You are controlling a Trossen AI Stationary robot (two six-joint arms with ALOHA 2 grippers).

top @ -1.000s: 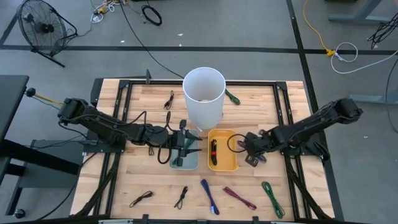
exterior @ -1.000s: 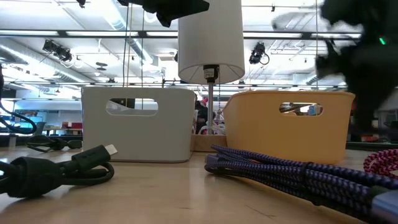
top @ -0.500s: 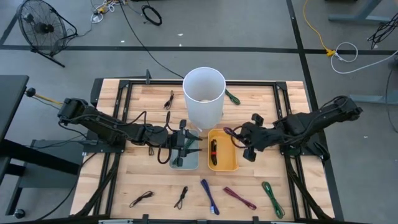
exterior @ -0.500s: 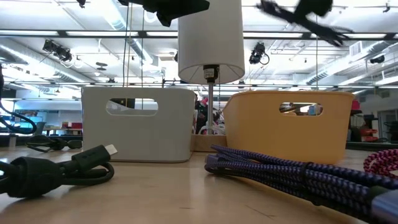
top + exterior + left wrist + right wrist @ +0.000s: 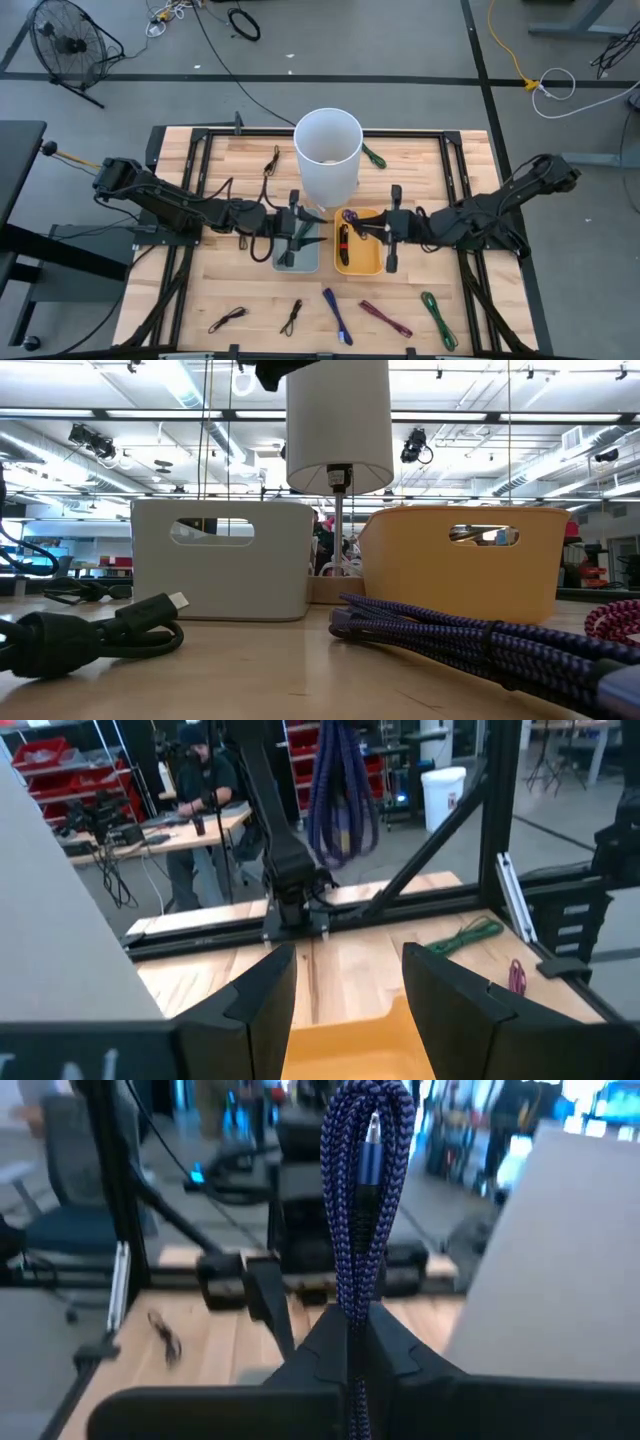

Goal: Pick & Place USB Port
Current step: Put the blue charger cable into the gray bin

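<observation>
The left gripper [image 5: 308, 233] waits over the grey bin [image 5: 297, 258], fingers apart and empty. The right gripper [image 5: 375, 229] is clamped on the looped purple USB cable [image 5: 362, 1220] above the yellow bin [image 5: 358, 262]. Centre the loop between the left gripper's fingers before releasing

high view: overhead, looking straight down on the whole counter [image 5: 420, 160] and both arms.
low view: at counter height, level, close in front of the white bin [image 5: 220, 560] and yellow bin [image 5: 460, 565].
left wrist view: faces across the counter toward the right arm.
right wrist view: faces back toward the left arm.
shared: both bins and white cylinder [image 5: 327, 150] appear overhead and low.
</observation>
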